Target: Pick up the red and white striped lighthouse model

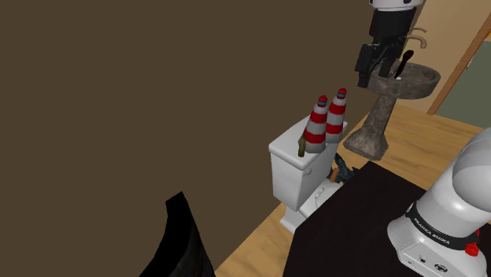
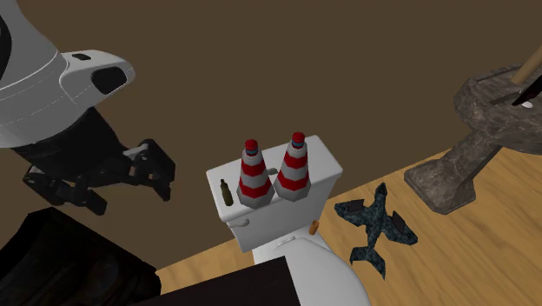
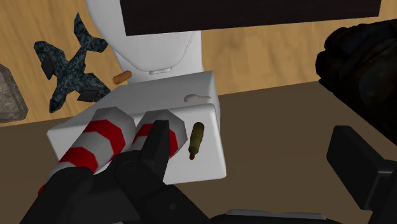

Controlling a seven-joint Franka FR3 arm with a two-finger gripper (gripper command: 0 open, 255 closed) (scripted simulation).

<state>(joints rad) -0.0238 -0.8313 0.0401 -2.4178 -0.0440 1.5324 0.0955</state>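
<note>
Hovering well apart from lighthouse model [image 2: 253,174]: gripper [image 3: 251,135], spread wide, empty. Model upright on toilet tank [image 2: 325,162], twin [image 2: 294,167] at second exterior view's right (target unclear). Approach, grasp, lift outstanding.

Toilet [image 1: 295,179], bottle [image 1: 300,146], toy plane [image 2: 375,226], sink [image 1: 393,98]

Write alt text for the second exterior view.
Two red and white striped lighthouses stand side by side on a white toilet tank, a bottle beside them. The black pincer hangs at the view's left; a toy plane lies on the floor.
</note>
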